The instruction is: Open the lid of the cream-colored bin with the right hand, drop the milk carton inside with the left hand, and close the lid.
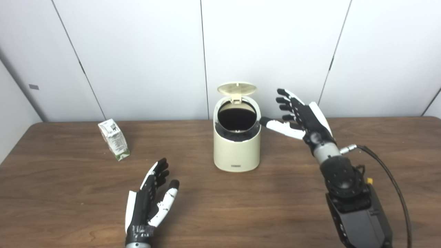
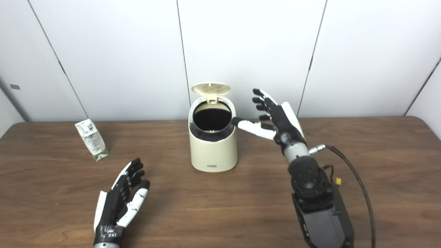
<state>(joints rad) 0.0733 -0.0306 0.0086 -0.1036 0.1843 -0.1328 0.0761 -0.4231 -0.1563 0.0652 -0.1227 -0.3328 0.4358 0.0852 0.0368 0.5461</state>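
1. The table (image 1: 310, 213) is a wide wooden surface carrying everything; its near half holds only the two arms, so the carton's trip to the bin crosses open wood and any fumble there means a fall onto the top

2. The cream-colored bin (image 1: 236, 151) stands upright near the middle, its dark mouth exposed. It looks light, so a nudge from either hand could slide or tip it

3. The right hand (image 1: 303, 119) hovers just beside the bin's right shoulder, fingers spread apart and holding nothing, thumb reaching toward the rim. I cannot tell whether the thumb touches the bin. If this hand drifts inward it may block the opening or knock the bin

4. The left hand (image 1: 151, 199) rests low over the near table, fingers apart and empty, well apart from the carton. It has yet to grasp, and a poorly aimed closing could push the carton away

5. The lid (image 1: 236, 88) is up, tilted behind the opening on its hinge. It could fall shut before the drop if jolted

6. The milk carton (image 1: 114, 139) stands leaning on the table's left side, well apart from the bin. Being tilted and small, it may topple at first contact or slip from a loose grip
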